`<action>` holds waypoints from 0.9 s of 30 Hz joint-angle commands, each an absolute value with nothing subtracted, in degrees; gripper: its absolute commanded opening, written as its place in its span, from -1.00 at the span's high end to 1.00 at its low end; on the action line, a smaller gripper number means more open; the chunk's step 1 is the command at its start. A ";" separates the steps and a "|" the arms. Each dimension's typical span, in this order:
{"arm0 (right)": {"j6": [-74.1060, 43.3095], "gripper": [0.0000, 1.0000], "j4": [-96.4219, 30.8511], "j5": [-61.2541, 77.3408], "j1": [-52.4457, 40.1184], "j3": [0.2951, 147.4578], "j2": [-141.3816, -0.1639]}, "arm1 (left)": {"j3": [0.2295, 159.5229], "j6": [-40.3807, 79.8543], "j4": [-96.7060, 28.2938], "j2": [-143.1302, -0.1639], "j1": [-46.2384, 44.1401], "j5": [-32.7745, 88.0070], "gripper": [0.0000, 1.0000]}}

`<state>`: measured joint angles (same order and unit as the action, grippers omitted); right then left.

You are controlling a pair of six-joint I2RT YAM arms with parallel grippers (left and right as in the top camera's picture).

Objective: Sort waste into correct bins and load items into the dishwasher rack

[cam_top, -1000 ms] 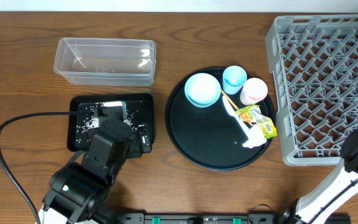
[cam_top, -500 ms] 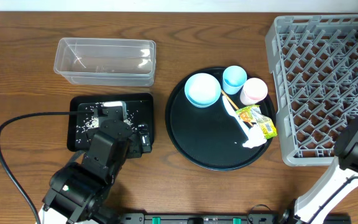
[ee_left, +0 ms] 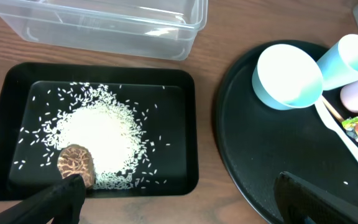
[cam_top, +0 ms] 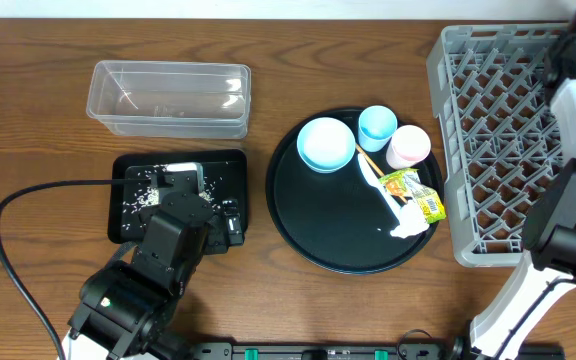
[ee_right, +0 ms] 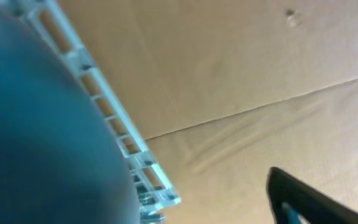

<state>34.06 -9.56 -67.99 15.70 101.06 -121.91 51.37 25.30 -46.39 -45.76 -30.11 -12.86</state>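
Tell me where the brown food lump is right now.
In the left wrist view, the brown food lump sits in the shallow black tray, lower left, at the edge of the rice pile.

No legible text or labels anywhere.

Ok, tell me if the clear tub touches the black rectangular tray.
Apart. The overhead view shows a strip of bare table between the clear tub and the black tray.

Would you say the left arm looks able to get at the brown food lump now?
Probably yes: the left end effector hangs open above the black tray, and the brown lump lies uncovered beside one finger.
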 commanded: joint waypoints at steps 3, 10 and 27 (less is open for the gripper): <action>18.48 -0.98 -20.25 -61.39 9.78 101.03 -121.73 | 52.18 24.95 -46.48 -45.71 -29.91 -13.78 -0.96; -1.65 -0.98 -43.83 -30.59 6.96 110.13 -121.71 | 52.18 24.95 -46.48 -45.71 -29.91 -13.78 -0.96; -6.44 -0.99 -76.60 16.64 0.82 134.13 -121.73 | 52.18 24.95 -46.48 -45.71 -29.91 -13.78 -0.96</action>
<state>-5.72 -74.91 7.57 4.82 133.16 -122.08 51.37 25.30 -46.41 -45.76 -30.11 -12.86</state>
